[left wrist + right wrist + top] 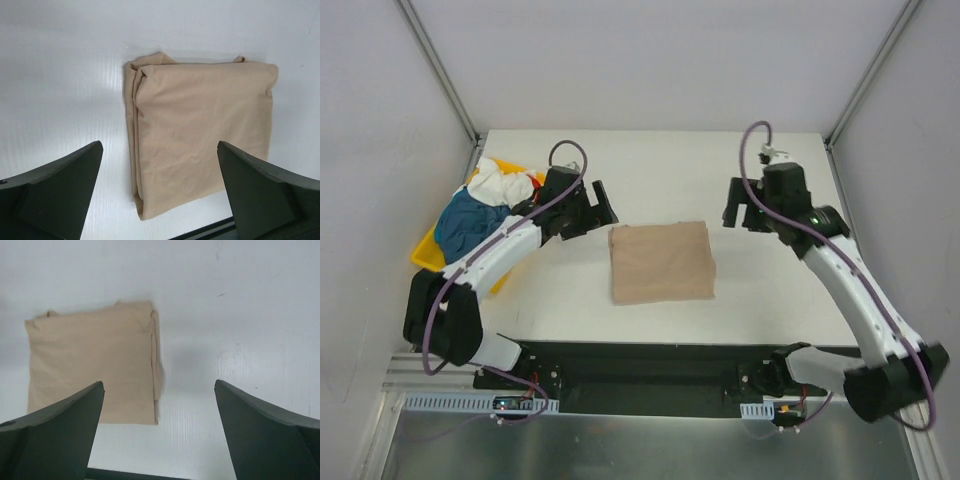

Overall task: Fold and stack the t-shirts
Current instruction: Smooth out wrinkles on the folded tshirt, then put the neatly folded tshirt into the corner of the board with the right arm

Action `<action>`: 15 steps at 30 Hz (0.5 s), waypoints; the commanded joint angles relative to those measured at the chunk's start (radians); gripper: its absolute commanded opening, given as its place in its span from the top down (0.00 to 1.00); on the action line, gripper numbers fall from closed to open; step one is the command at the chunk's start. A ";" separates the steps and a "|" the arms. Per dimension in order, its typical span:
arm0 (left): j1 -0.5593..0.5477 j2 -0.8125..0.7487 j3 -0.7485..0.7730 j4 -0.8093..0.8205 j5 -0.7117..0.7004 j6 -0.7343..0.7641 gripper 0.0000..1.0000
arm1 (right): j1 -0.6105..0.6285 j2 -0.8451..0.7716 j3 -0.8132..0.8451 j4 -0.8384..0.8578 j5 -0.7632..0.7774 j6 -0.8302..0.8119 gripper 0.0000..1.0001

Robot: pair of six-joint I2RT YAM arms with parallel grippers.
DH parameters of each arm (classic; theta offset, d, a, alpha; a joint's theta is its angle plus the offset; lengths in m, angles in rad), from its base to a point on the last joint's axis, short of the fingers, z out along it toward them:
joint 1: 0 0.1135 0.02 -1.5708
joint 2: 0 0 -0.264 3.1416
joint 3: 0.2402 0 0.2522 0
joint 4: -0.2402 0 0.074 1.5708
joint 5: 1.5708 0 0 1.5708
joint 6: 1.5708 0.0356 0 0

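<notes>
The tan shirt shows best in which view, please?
Left wrist: the tan shirt is large, its folded layers clear. Right wrist hides a corner behind the right end effector; top shows it whole but small.

The left arm point(495, 252) hides part of the yellow tray point(423, 256) and its heaped shirts point(470, 215).

Matt tan cloth t-shirt point(200, 135) on a smooth white table point(60, 75); glossy yellow plastic tray point(425, 252).
</notes>
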 commanded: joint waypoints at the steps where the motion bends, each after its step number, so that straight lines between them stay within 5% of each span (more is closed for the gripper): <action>1: 0.002 -0.199 -0.057 -0.045 -0.128 0.043 0.01 | -0.018 -0.275 -0.169 0.163 0.168 0.106 0.04; 10: 0.002 -0.526 -0.218 -0.118 -0.251 0.022 0.01 | -0.022 -0.210 -0.212 0.027 -0.082 0.062 0.03; 15: 0.002 -0.638 -0.313 -0.150 -0.303 -0.009 0.01 | -0.020 -0.018 -0.209 0.046 -0.151 0.057 0.03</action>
